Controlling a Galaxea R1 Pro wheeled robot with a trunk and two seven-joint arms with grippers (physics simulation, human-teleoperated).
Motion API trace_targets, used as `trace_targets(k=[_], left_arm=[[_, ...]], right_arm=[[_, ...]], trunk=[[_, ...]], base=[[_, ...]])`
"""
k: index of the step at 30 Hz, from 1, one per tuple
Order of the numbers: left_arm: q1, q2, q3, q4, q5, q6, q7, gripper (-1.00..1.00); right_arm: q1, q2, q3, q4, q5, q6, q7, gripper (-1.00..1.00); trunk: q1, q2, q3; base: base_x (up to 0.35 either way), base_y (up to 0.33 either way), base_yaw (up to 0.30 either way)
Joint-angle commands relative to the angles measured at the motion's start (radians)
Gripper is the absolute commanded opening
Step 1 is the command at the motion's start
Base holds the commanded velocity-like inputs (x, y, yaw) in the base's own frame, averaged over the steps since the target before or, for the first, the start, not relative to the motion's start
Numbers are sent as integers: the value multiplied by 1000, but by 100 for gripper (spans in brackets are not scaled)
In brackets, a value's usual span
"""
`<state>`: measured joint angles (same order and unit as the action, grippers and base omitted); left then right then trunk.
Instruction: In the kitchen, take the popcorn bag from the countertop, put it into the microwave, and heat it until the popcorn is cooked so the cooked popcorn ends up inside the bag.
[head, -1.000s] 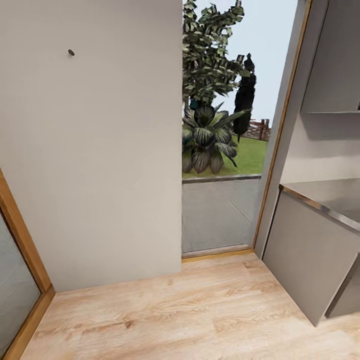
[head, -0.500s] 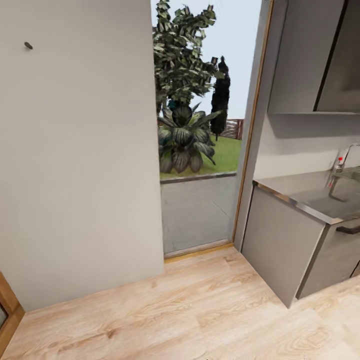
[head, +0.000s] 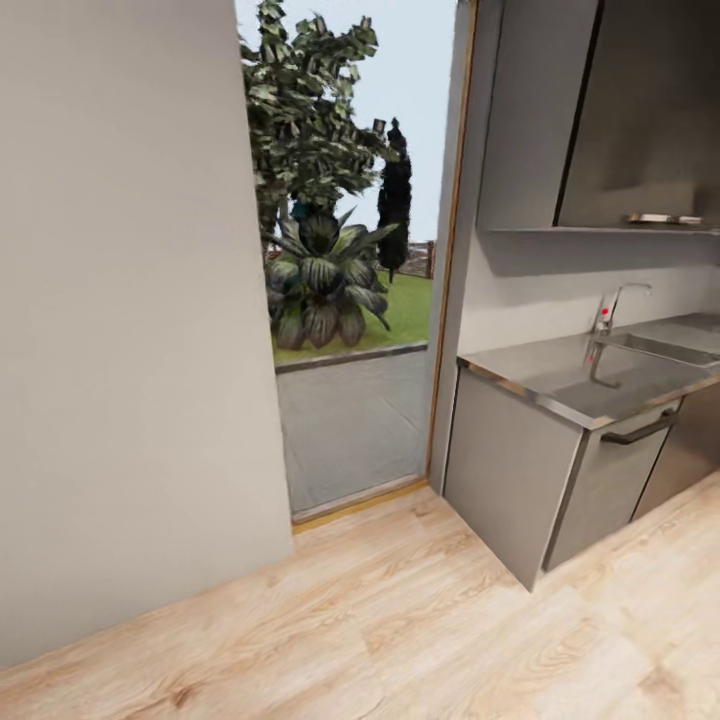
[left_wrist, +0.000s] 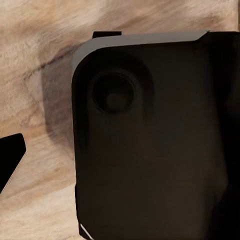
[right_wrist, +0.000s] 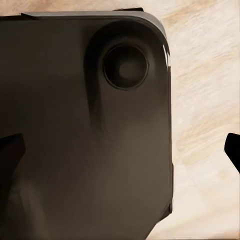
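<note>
I'm in transit, head camera facing a big plain grey wall that fills the left half. Below it runs the light wood floor, across the whole near part. Centre is an open doorway with a wooden frame, grey paving and a garden beyond, a leafy tree and a spiky low plant outside. On the right sits a run of grey cabinets under the countertop, glossy steel, with a sink and a tap set into it further right. A dark upper cabinet hangs above, and a drawer front with a dark handle sits below the sink.

Popcorn bag: I see none on the stretch of countertop in frame. Microwave: none in sight either. My guess is both lie further right along the kitchen run, so the worktop's long axis running away to the right is the line I'd follow. The right arm would be the nearer one on that side.

Both wrist cameras look down at wood floor past a dark rounded robot body panel, likewise on the right. Small black tips poke in at the frame edges, too little to judge, so I cannot tell whether either gripper's fingers are spread or pressed together. Nothing looks held.
</note>
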<state>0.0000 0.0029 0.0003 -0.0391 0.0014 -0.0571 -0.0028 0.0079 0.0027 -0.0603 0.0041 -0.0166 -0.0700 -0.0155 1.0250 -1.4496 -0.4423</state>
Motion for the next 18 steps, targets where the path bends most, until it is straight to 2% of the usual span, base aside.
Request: trace_targets(k=[1, 9, 13, 18], left_arm=[[0, -1, 2, 0, 1, -3, 0, 100], [0, -11, 7, -2, 3, -4, -1, 100], [0, -13, 11, -1, 4, -40, -2, 100], [0, -11, 12, 1, 7, -48, -2, 100]], right_arm=[[0, 0, -6, 0, -1, -4, -1, 100], [0, 0, -6, 0, -1, -4, 0, 100], [0, -5, -6, 2, -2, -6, 6, 100], [0, -10, -6, 2, -2, -8, 9, 100]], trunk=[[0, 0, 0], [0, 0, 3], [0, 0, 5], [0, 0, 7]], base=[[0, 0, -283], [0, 0, -283], [0, 0, -283], [0, 0, -283]])
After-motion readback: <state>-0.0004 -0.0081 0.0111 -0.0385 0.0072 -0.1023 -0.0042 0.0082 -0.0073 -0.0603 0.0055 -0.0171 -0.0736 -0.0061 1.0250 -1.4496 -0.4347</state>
